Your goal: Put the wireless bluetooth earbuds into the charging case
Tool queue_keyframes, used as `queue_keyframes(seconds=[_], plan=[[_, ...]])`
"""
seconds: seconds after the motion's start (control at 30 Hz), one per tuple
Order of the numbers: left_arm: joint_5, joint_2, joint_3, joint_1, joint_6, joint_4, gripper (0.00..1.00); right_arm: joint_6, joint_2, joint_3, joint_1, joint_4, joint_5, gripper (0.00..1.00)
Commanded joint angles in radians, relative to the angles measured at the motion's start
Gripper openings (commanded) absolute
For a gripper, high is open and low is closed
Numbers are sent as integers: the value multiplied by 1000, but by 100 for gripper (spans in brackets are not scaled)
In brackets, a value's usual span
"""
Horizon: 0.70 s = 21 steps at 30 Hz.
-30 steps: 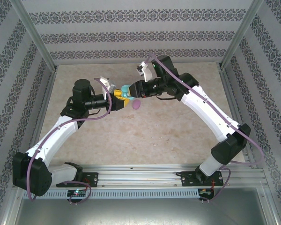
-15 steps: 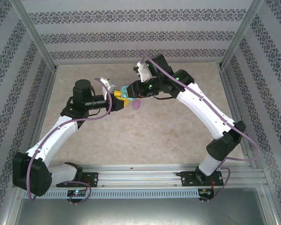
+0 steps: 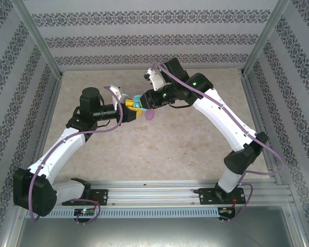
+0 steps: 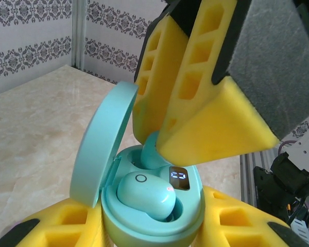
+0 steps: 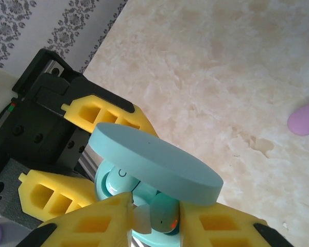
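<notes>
Right now the big pale desk (image 3: pixel 170 149) has both arms meeting over its far middle. The left hand (image 3: pixel 130 107) holds the light blue case (image 4: pixel 193 206) tight from both sides, its fingers squeezed narrow on it. The case sits up off the desk with its mouth facing up. Its round lid (image 4: pixel 100 149) stands open, tipped up and back.

The right hand (image 4: pixel 162 141) comes down from above, right over the case. Its yellow fingers are close together, and they seem to pinch the top of the second earbud (image 4: pixel 150 152). That earbud is light blue and points down into the back hole, the one next to the lid. It looks partly in.

The first earbud (image 4: pixel 144 195) lies in the front hole, just beside the second one.

So the hole is straight under the right hand. I think the next move is a small push down, and the lid is very close on one side.

A pink oval thing (image 5: pixel 304 118) lies on the desk nearby.
</notes>
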Motion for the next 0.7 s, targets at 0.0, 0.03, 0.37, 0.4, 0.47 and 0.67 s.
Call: queue_keyframes(seconds=[0.0,0.03,0.37,0.4,0.47,0.67], plan=[[16,-18,23,-2,3,42,8,-106,12,49,32,-60,-10,25],[21,-19,23,-2,0,44,9,-125,12,55,34,-62,-4,25],[42,-18,15,-2,-37,68,8,-258,-1,103,38,-65,30,23],[44,-18,15,-1,-42,71,8,-270,-4,103,38,-60,28,23],[49,-15,16,-1,-51,81,8,-294,-9,97,38,-48,23,23],[81,-6,12,-2,-95,128,8,-387,-39,31,40,16,32,23]])
